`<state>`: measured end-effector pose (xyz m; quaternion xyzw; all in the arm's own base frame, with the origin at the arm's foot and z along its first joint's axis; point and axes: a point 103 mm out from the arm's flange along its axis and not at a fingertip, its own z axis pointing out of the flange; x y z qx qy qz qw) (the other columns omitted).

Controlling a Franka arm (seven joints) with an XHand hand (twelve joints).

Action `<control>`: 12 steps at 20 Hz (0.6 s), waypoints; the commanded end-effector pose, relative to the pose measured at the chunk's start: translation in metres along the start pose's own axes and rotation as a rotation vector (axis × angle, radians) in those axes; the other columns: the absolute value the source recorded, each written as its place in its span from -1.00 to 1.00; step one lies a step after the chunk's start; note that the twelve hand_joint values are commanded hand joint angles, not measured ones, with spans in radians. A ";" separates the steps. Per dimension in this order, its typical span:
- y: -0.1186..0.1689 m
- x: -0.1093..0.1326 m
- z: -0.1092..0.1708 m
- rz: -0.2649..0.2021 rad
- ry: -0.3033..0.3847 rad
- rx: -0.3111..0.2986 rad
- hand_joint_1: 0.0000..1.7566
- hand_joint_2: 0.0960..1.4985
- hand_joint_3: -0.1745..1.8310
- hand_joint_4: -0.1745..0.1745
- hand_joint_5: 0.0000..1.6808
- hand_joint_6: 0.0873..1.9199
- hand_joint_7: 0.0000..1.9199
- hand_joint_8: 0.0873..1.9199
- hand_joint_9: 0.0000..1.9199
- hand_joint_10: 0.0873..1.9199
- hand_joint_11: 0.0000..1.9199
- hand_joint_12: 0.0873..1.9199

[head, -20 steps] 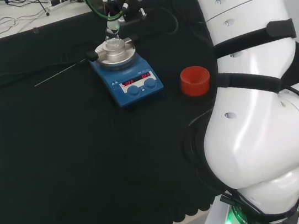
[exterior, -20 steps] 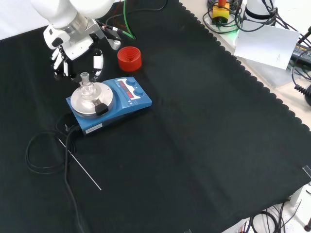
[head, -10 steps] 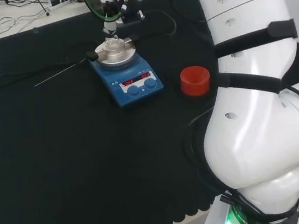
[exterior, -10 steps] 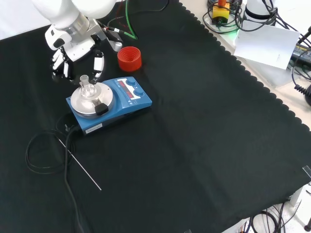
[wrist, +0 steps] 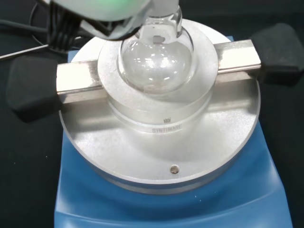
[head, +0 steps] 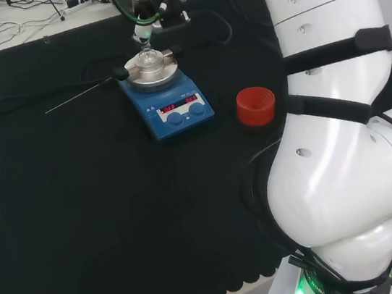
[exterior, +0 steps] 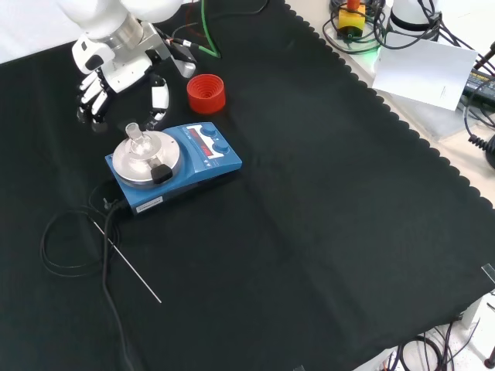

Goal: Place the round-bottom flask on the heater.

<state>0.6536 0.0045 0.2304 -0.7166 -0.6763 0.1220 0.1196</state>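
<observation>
Now we see the glass flask sitting upright in the round metal block on top of the blue heater, its neck pointing up. Our hand hangs just beyond it in the front view, fingers spread and relaxed, holding nothing. A red ring stands near the heater.

In the front view the heater with the flask upright in its metal block stands at about 10 o'clock on the cloth, the red ring near at its 1 o'clock. A cable and thin rod lie at the heater's 7 o'clock. From 2 to 6 o'clock of the heater the cloth is bare and passable.
</observation>
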 end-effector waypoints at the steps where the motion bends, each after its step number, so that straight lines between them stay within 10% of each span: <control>1: -0.036 -0.010 -0.010 0.020 0.012 -0.053 0.04 -0.27 -0.21 -0.33 -0.53 -0.53 -0.96 -0.35 -0.70 -0.28 -0.90 0.46; 12: -0.119 -0.024 -0.014 0.061 0.048 -0.104 0.03 -0.26 -0.21 -0.32 -0.52 -0.56 -0.94 -0.34 -0.69 -0.28 -0.90 0.47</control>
